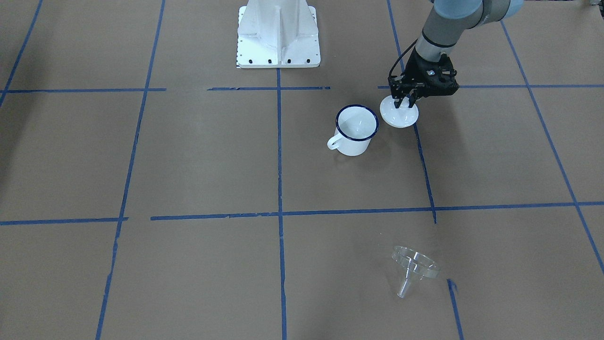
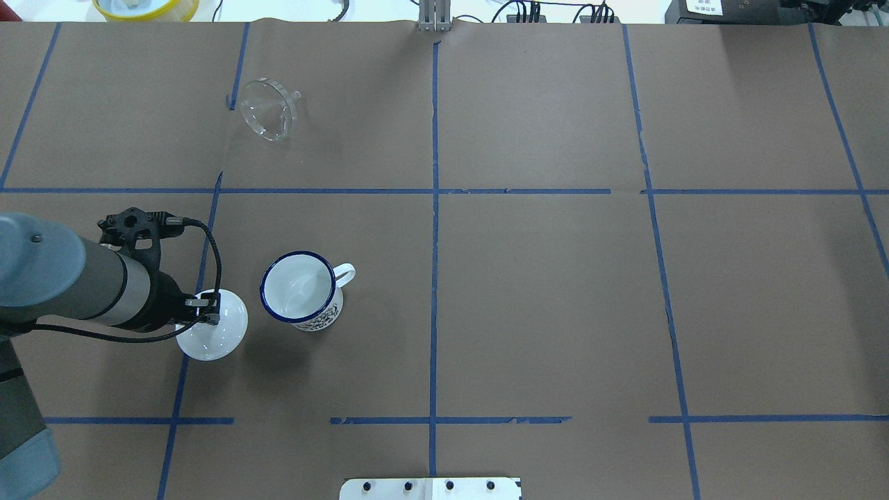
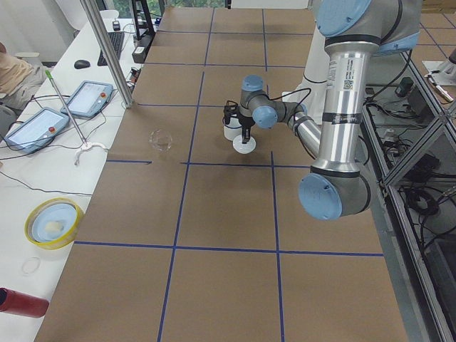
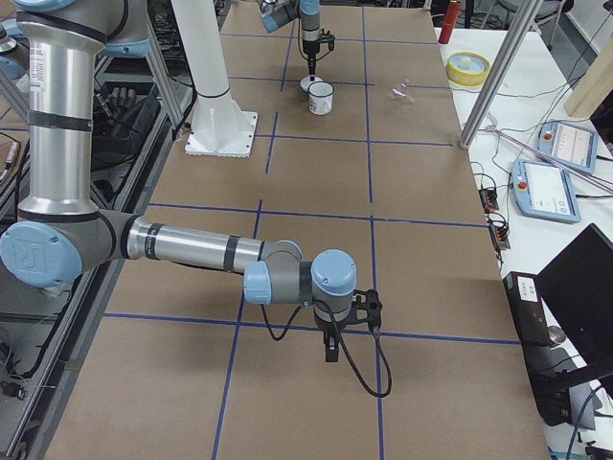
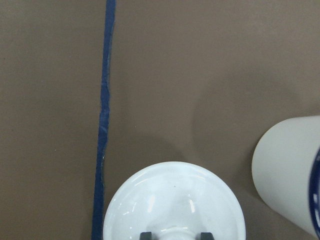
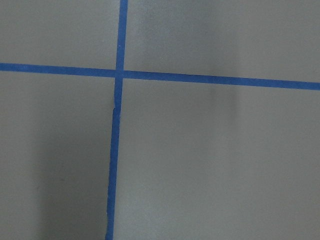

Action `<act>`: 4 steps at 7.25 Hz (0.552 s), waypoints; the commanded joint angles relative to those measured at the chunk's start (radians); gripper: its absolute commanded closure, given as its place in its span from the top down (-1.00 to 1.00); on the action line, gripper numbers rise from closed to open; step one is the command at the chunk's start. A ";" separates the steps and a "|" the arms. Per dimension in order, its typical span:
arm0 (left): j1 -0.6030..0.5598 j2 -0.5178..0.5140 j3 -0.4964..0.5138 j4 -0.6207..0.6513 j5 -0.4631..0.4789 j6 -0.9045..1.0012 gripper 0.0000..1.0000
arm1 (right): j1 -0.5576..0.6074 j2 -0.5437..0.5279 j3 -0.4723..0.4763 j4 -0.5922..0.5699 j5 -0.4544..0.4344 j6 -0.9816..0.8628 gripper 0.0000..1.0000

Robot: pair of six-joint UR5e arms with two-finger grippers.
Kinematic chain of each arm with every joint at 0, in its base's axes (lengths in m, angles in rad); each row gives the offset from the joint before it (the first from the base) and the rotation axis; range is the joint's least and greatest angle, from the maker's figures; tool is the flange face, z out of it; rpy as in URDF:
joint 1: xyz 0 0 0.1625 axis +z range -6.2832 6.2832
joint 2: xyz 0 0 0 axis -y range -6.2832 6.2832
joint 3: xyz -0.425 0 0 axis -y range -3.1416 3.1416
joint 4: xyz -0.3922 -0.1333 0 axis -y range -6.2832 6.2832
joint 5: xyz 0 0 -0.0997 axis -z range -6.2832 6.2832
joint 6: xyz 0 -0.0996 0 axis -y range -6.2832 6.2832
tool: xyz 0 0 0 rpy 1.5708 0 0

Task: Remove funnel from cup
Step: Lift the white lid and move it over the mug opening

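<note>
funnel (image 1: 413, 267) lies on brown table (image 1: 188, 156) gridded with blue tape (image 1: 279, 156).

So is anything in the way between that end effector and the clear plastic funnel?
Nothing visible. The left end effector sits over the white round knobbed lid, beside the white enamel mug. The clear plastic funnel lies on its side, with only bare brown paper between.
</note>
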 commanded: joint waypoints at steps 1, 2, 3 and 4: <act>-0.035 -0.064 -0.114 0.177 -0.002 -0.002 -1.00 | 0.000 0.000 0.000 0.000 0.000 0.000 1.00; -0.038 -0.151 -0.084 0.217 -0.002 -0.004 -1.00 | 0.000 0.000 0.000 0.000 0.000 0.000 1.00; -0.037 -0.242 -0.016 0.230 -0.001 -0.030 -1.00 | 0.000 0.000 0.000 0.000 0.000 0.000 1.00; -0.035 -0.329 0.082 0.230 -0.002 -0.044 -1.00 | 0.000 0.000 0.000 0.000 0.000 0.000 1.00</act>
